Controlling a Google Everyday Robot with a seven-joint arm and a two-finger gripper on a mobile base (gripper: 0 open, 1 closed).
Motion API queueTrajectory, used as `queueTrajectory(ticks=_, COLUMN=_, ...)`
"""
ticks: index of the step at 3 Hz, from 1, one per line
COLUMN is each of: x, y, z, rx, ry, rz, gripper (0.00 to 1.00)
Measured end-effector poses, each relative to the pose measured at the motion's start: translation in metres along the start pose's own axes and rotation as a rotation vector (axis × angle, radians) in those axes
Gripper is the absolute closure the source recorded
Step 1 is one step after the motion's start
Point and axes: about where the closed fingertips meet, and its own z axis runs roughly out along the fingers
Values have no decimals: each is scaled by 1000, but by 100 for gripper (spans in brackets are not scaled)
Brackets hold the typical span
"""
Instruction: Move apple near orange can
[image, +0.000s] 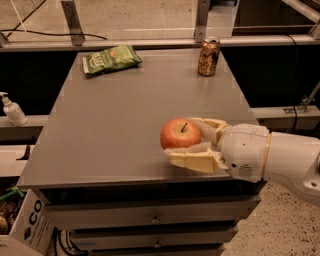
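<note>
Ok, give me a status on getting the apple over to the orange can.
Done: the gripper is shut on the apple, one finger on each side. In hand: the apple is in that grasp near the table's front right, well apart from the orange can at the back edge. Left: carry it back toward the can, set it down close by and release.

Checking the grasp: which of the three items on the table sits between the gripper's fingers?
The red apple, near the table's front edge inside the gripper; the orange can and green chip bag sit far back.
</note>
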Motion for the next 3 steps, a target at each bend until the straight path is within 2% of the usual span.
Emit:
queueTrajectory(ticks=1, x=-11, y=-17, z=12, rx=20, ry=-17, rz=-60, gripper=100)
queueTrajectory(ticks=2, x=-28, y=-54, z=27, rx=70, ry=-44, rz=-132, gripper=100)
queueTrajectory(ticks=3, x=-43, y=-105, z=37, rx=151, ry=-66, rz=-192, gripper=100)
